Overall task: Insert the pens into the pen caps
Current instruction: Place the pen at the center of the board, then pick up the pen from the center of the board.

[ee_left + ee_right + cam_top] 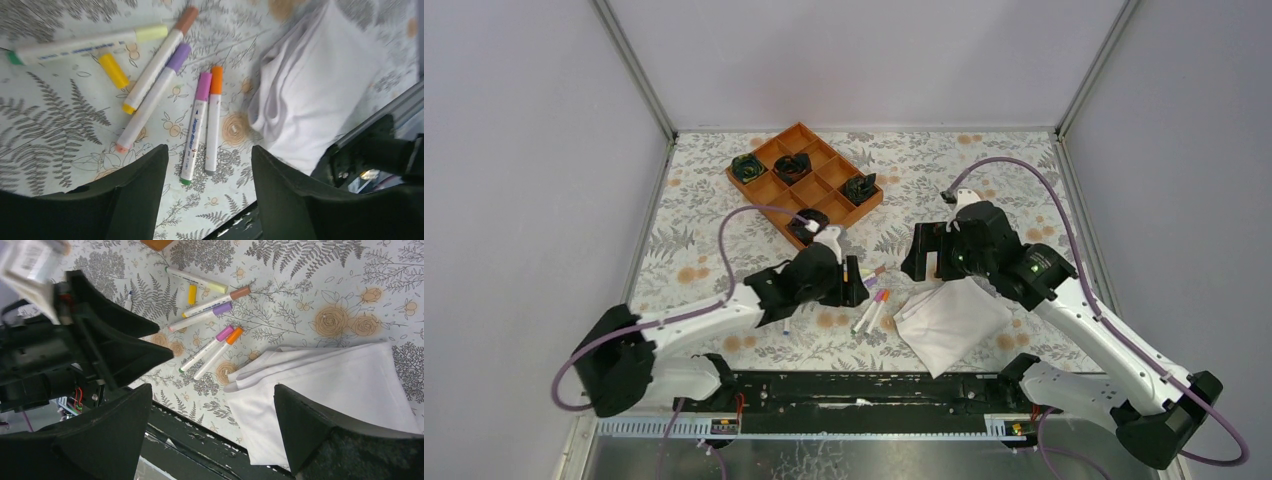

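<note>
Several white-barrelled pens lie loose on the floral mat. In the left wrist view, a pink-capped pen (pixel 195 132) and an orange-capped pen (pixel 213 125) lie side by side just ahead of my left gripper (pixel 209 150), which is open and holds nothing. Farther off lie a purple-capped pen (pixel 150 100), a brown-capped pen (pixel 160 57) and a pale-yellow-capped pen (pixel 75 45). A loose yellow pen cap (pixel 113 70) rests between them. My right gripper (pixel 212 390) hangs open over the middle of the mat, beside the pens (pixel 210 352).
A folded white cloth (pixel 949 320) lies right of the pens, under the right gripper (pixel 924 255). An orange compartment tray (pixel 769 185) with dark objects stands at the back. The black rail (pixel 864 385) runs along the near edge.
</note>
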Tool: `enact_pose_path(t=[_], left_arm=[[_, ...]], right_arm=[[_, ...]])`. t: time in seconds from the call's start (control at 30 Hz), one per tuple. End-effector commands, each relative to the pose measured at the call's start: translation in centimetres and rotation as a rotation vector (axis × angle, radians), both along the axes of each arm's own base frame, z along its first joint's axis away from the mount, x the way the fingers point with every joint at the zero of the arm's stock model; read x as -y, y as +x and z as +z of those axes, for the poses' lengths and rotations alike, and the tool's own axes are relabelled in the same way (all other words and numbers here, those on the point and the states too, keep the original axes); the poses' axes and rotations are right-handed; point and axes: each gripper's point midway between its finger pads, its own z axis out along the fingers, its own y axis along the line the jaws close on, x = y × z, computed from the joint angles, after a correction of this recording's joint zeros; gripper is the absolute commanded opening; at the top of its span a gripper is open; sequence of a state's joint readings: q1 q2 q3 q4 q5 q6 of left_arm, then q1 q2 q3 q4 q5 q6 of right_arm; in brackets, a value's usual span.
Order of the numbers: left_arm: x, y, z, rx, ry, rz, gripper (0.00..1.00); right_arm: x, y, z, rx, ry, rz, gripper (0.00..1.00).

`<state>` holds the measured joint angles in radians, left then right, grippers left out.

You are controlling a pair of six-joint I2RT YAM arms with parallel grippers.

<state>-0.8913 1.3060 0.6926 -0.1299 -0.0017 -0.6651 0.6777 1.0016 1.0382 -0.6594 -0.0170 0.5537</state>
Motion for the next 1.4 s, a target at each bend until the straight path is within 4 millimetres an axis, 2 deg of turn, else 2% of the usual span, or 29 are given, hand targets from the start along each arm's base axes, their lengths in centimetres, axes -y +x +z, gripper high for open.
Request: enact_pose_path(t=[0.0,0.13,0.37,0.53,0.7,0.9,1.13,1.37], left_arm=[[-2.9,1.0,2.3,0.097,-0.001,0.145,0.63],[-6.2,0.5,3.0,0.106,0.013,0.272,0.69],[-11.5,-1.6,-0.1,0.014,0.146,0.448,0.7],[-14.3,-2.5,-2.1,-0.027,0.227,0.546,0.65],[-15.5,-2.4,-3.4,-0.059,0.229,0.595,0.53],[-16.2,-2.4,-4.1,-0.063,0.263,0.587,0.47],[-16.8,-1.6,-5.0,-0.069,0.336,0.571,0.35],[-16.2,-1.3,-6.0,-0.096,0.354,0.546,0.31]], right_arm=[[-0.1,0.9,1.9,0.086,0.052,-0.014,0.96],[0.0,1.0,2.1,0.099,0.05,-0.02,0.96],[-0.3,0.9,2.0,0.109,0.072,-0.003,0.96],[-0.8,0.7,1.4,0.087,0.09,0.004,0.96],[-1.4,0.1,0.3,0.04,0.119,0.015,0.95],[-1.7,-0.1,-0.4,0.017,0.135,0.016,0.95],[-2.2,0.1,-0.7,0.001,0.15,0.019,0.94],[-2.4,0.1,-1.3,-0.014,0.14,0.024,0.94]])
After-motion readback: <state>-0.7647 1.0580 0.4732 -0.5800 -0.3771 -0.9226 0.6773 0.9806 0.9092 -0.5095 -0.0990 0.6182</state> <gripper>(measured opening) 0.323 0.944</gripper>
